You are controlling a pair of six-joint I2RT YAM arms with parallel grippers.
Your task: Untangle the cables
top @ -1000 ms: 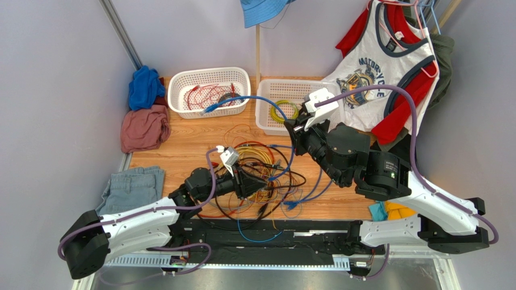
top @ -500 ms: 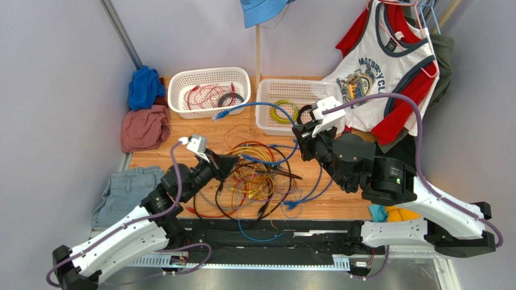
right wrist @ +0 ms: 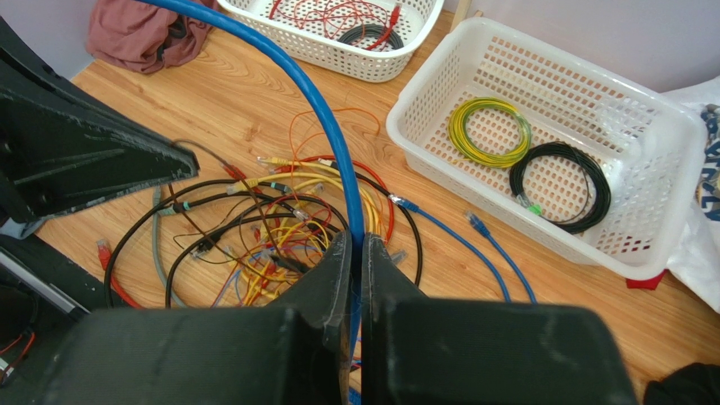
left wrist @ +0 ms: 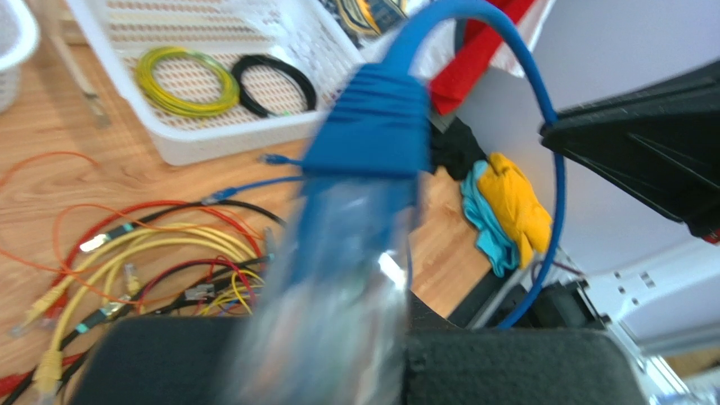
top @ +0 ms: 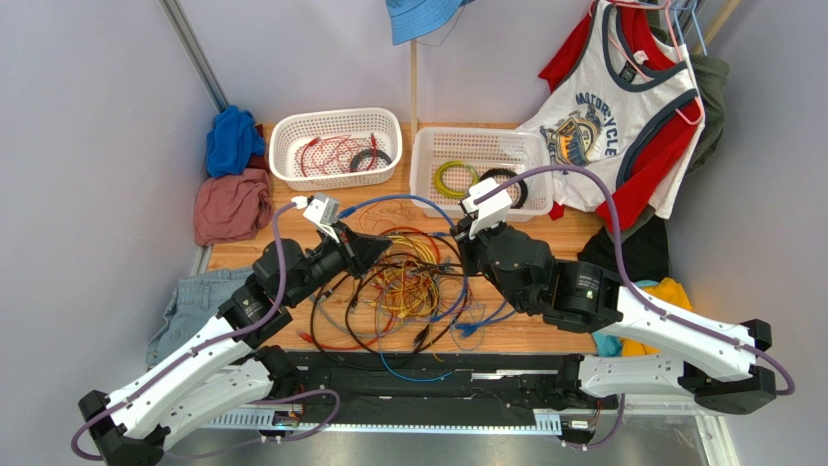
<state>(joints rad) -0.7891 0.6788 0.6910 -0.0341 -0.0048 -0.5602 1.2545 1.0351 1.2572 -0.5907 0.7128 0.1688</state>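
Over the cables (top: 408, 291), right fingers (right wrist: 334, 287) have neared left fingers (top: 369, 250).

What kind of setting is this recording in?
Probably a staged robot test booth, not a real home: plain grey walls close in a wooden table, with hung clothes, white baskets and a cable tangle laid out as props.

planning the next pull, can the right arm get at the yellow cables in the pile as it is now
Probably not yet. The right gripper is shut on the blue cable, so its grip is taken. The yellow cables lie close ahead, but black loops cross them.
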